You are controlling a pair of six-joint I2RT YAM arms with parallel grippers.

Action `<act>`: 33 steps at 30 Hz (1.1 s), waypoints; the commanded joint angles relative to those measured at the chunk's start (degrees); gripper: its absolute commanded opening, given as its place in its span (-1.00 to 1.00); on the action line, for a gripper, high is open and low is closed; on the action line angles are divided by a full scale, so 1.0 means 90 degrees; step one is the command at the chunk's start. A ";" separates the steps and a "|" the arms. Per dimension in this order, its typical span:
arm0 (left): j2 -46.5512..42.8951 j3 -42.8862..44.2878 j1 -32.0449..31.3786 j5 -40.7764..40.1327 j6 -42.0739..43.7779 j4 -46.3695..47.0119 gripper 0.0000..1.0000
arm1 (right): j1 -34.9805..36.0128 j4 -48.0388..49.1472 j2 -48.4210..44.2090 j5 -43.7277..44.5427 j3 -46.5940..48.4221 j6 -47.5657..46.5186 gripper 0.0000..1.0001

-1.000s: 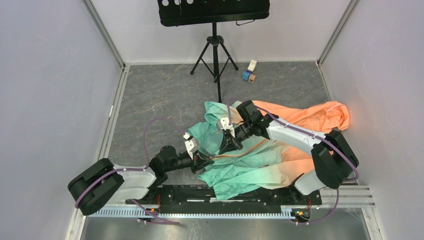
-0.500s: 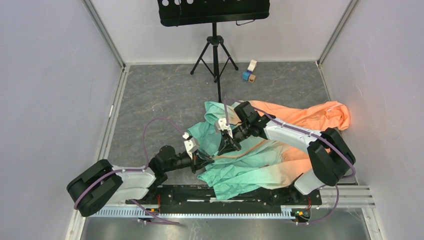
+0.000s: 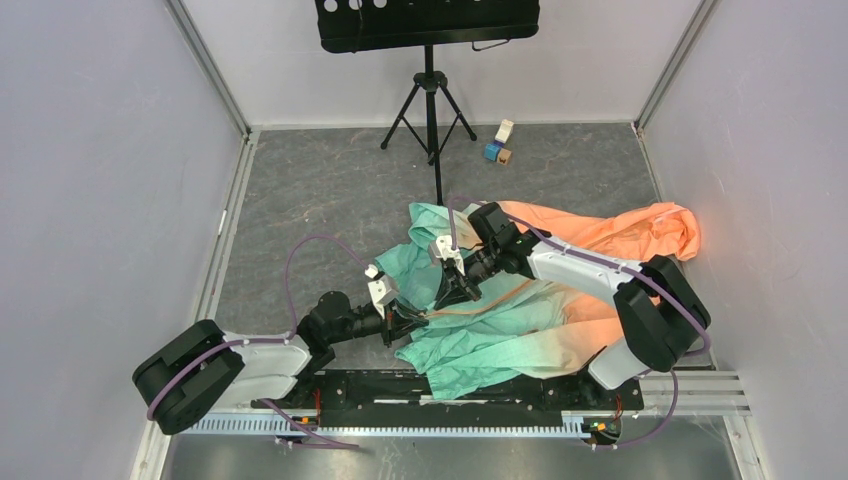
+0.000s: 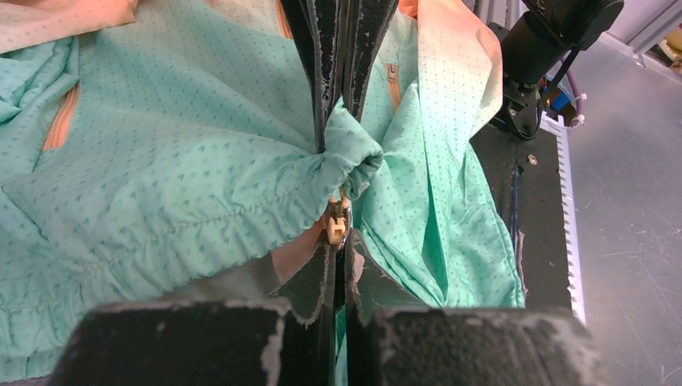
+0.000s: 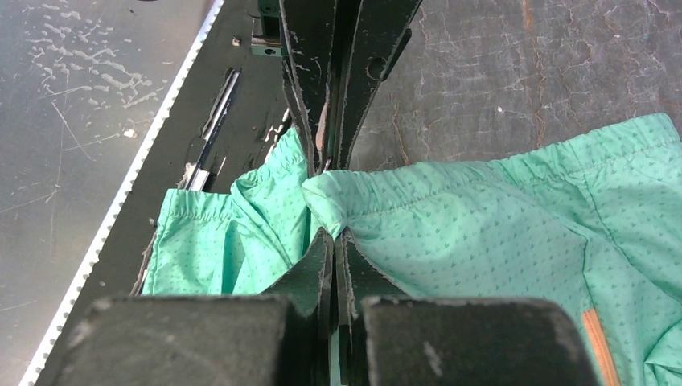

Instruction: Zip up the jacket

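Observation:
The jacket [image 3: 520, 310] lies crumpled on the floor, mint green near the arms and peach-orange at the far right. In the left wrist view my left gripper [image 4: 338, 245] is shut on the cream zipper pull [image 4: 335, 228] at the jacket's [image 4: 185, 161] orange zipper line. The right gripper's fingers [image 4: 331, 88] close on a fold of the hem just beyond it. In the right wrist view my right gripper [image 5: 334, 235] is shut on the elastic green hem [image 5: 450, 193]. In the top view the left gripper [image 3: 405, 318] and the right gripper [image 3: 455, 292] are close together over the jacket's near left part.
A black music stand on a tripod [image 3: 430, 100] stands at the back. Small blocks [image 3: 498, 146] lie on the floor beside it. The black base rail [image 3: 400, 388] runs along the near edge under the jacket's hem. Grey walls close both sides.
The right gripper has barely moved with the hem in it. The left arm has barely moved.

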 commanded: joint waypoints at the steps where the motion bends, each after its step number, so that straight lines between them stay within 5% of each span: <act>1: -0.0002 -0.0008 -0.0024 0.0151 0.0190 0.0346 -0.96 | 0.0013 0.0482 -0.0146 0.0040 -0.0145 0.0181 -0.99; 33: -0.0203 -0.0067 -0.0024 0.0059 0.0130 0.0239 -0.96 | -0.0029 0.0758 -0.0316 0.0146 -0.0309 0.0384 -0.99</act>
